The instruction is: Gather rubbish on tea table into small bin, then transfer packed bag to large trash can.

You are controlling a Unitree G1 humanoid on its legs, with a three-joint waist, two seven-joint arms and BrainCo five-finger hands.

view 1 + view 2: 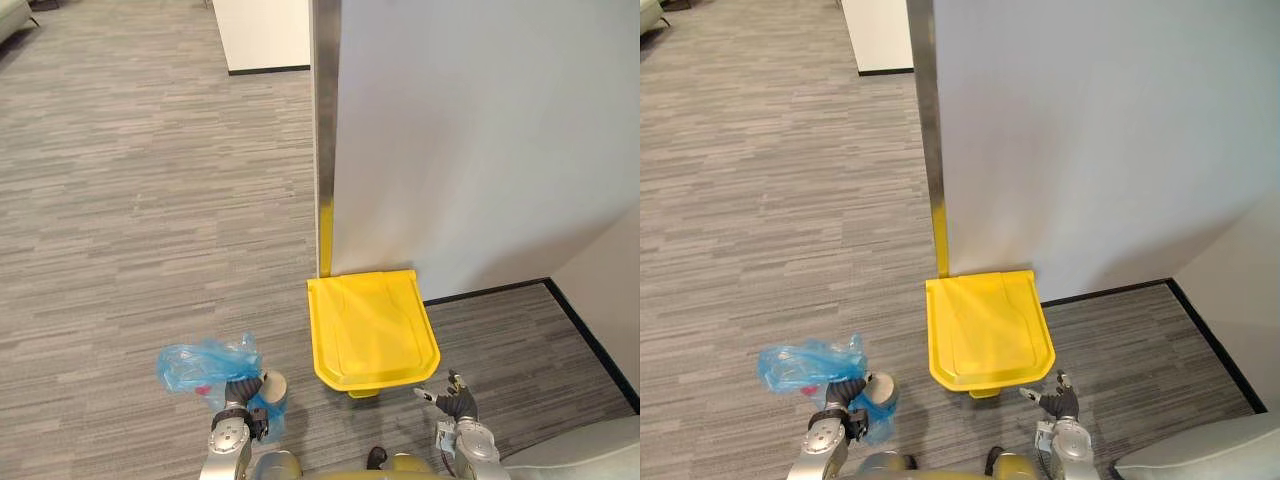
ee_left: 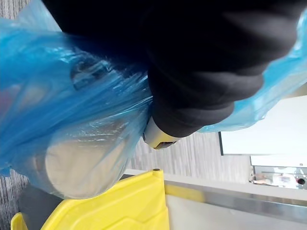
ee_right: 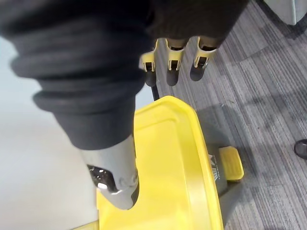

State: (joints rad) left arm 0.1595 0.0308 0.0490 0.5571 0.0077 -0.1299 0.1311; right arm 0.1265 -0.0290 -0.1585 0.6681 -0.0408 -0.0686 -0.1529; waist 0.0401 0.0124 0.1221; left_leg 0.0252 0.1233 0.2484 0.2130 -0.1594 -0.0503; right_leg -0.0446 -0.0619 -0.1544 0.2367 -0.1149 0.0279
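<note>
While I face the corner, my left robot hand [image 1: 238,392] has its fingers curled tight into the blue bag [image 1: 200,362]. The plastic bulges out past and around those fingers, and a pale round cup [image 2: 79,165] shows through it. Bag and hand sit over the carpet [image 1: 120,220], clearly left of the yellow trash can [image 1: 372,330], whose lid is down against the wall [image 1: 480,140]. My right robot hand [image 1: 457,402] hovers just by the can's near right corner, fingers straight and loose, holding nothing.
</note>
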